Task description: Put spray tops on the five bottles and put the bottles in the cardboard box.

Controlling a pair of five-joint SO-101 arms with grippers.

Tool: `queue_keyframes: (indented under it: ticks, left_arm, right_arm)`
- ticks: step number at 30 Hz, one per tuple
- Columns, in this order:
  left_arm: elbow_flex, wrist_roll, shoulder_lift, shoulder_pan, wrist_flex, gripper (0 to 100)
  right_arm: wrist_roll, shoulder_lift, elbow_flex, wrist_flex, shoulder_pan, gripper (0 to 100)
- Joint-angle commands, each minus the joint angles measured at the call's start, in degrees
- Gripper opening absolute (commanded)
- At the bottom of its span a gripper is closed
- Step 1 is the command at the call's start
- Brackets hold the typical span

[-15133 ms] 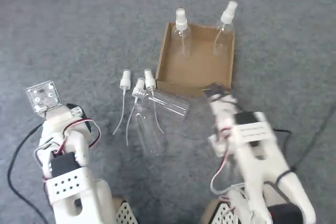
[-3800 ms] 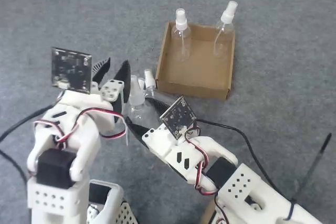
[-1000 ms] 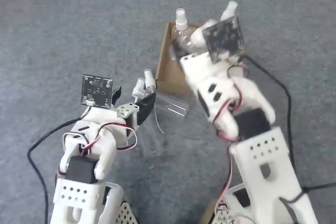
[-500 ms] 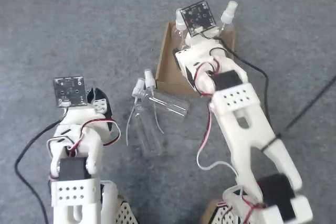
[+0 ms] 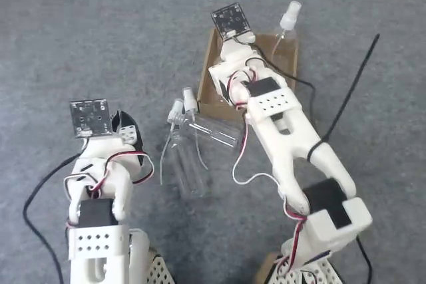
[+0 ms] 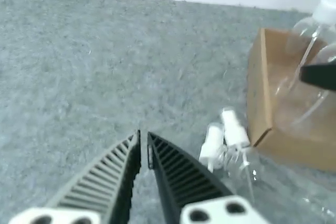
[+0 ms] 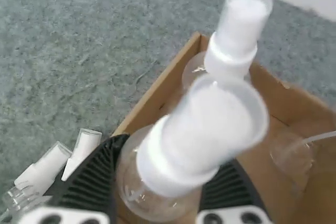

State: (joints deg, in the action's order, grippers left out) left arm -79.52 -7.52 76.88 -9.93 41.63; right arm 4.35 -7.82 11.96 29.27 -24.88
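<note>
My right gripper (image 7: 157, 184) is shut on a clear bottle (image 7: 199, 124) with a white spray top, held upright over the left part of the cardboard box (image 5: 212, 106). Right behind it in the box stands a second topped bottle (image 7: 239, 30). A third topped bottle (image 5: 286, 28) stands at the box's back right. Two bare bottles (image 5: 190, 164) (image 5: 216, 131) lie on the carpet in front of the box, with two loose spray tops (image 5: 176, 108) (image 5: 190, 100) by their necks. My left gripper (image 6: 143, 139) is shut and empty, low over the carpet short of the tops (image 6: 212, 141).
Grey carpet covers the table. The right arm (image 5: 279, 118) stretches across the box's front wall. A black cable (image 5: 353, 84) rises on the right. Bare carpet lies left of and behind the left gripper.
The right arm has carried its bottle forward and left, over the box's left side. The left gripper has pulled back from the loose spray tops toward the left.
</note>
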Motion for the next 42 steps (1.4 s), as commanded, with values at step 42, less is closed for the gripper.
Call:
queue_keyframes:
  ticks: [42]
  left_arm:
    - [0.6,0.0,0.9,0.0,-1.4,1]
  right_arm:
    - [-0.3,-5.0,-3.3,-4.4,-0.8,14.9]
